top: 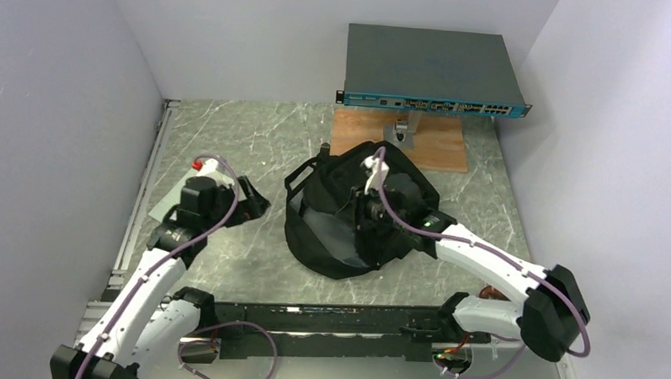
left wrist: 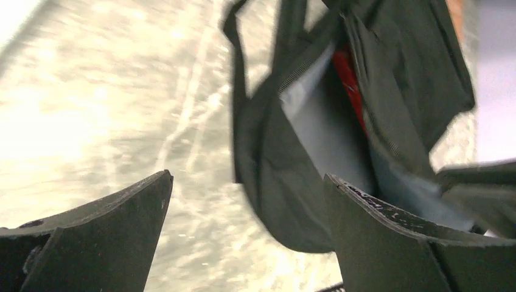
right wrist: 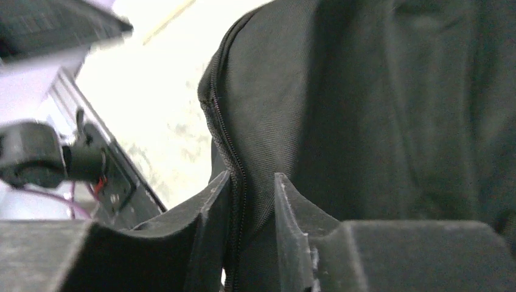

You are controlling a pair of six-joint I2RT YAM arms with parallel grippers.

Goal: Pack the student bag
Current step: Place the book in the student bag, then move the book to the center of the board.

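Right gripper (right wrist: pixel 251 182) is nearly closed, jaws opening around the loose zipper edge (right wrist: pixel 226 146) of the student bag (top: pixel 322 240) with the seam running up between them. Left gripper (left wrist: pixel 246 177) is spread wide and holds nothing, hanging low over the marble-pattern table (top: pixel 233 135).

Bag sits mid-table as a slumped black lump, carry handle toward far-left. It lies just right of the left gripper, apart from it, with its mouth turned that way. Left wrist view shows the mouth gaping: pale grey inside (left wrist: pixel 322 121), something red (left wrist: pixel 350 79) deeper in, can't tell what. The opening's long axis seems to run near-to-far, roughly in line with the left gripper's reach.

The right arm is on the bag but isn't gripping its mouth, and the left is free for loading.

Count: one bag, two grippers, one grey rack-mount switch (top: pixel 429 66) at the far wall, one wooden board (top: pixel 439 147) under its stand. A flat pale grey-green item lies on the table under the left gripper.
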